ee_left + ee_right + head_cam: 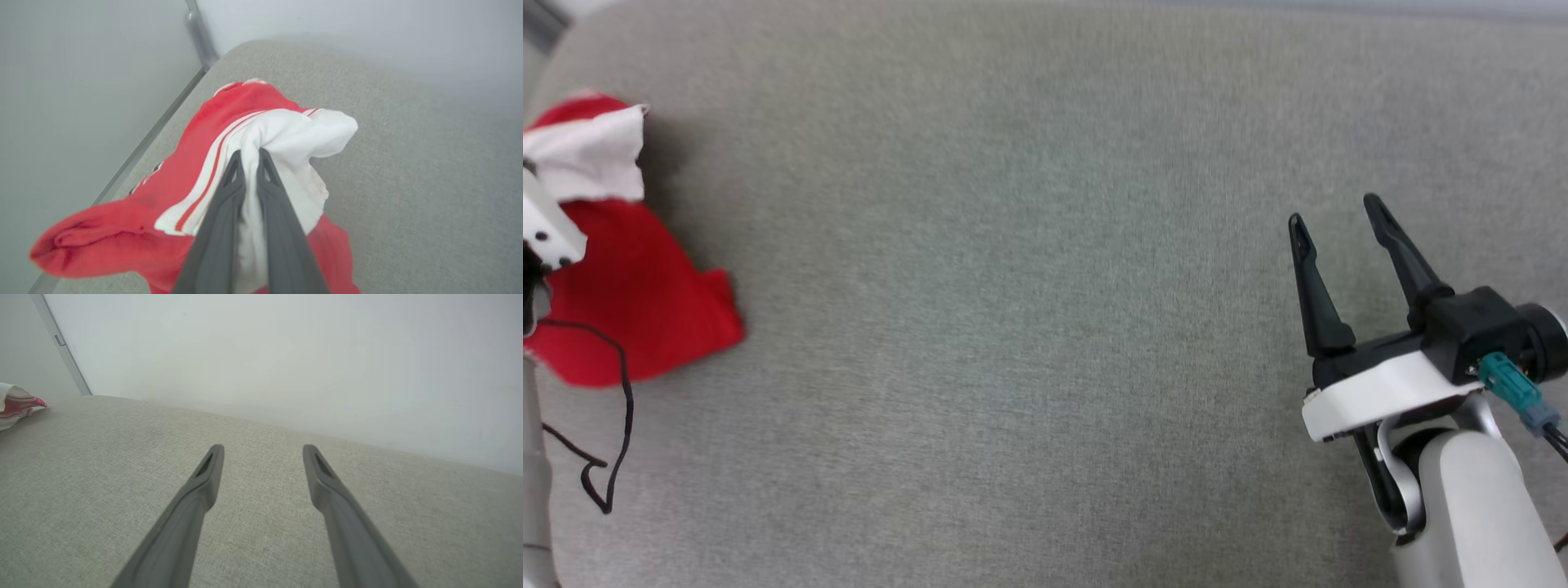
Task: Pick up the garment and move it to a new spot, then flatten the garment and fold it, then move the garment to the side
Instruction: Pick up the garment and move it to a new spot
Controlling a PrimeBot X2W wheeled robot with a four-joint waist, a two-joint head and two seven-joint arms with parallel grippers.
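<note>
left gripper point(249, 156) pinches a white fold of the garment point(192, 163), fingers nearly together; right gripper point(1334, 211) is spread wide, empty.

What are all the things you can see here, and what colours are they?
garment: one, red with white panels and red-and-white stripes, bunched up at the far left of the surface
surface: one, grey woven fabric, spread under everything
wall: one, pale grey-white, behind the surface
rail: one, grey metal, along the surface's left edge
left gripper: one, dark fingers pinched shut on the garment's white part
right gripper: one, black fingers spread open, holding nothing, above the surface at the right
forearm: one, pale, behind the right gripper
cable: one, black, dangling by the left arm
</note>
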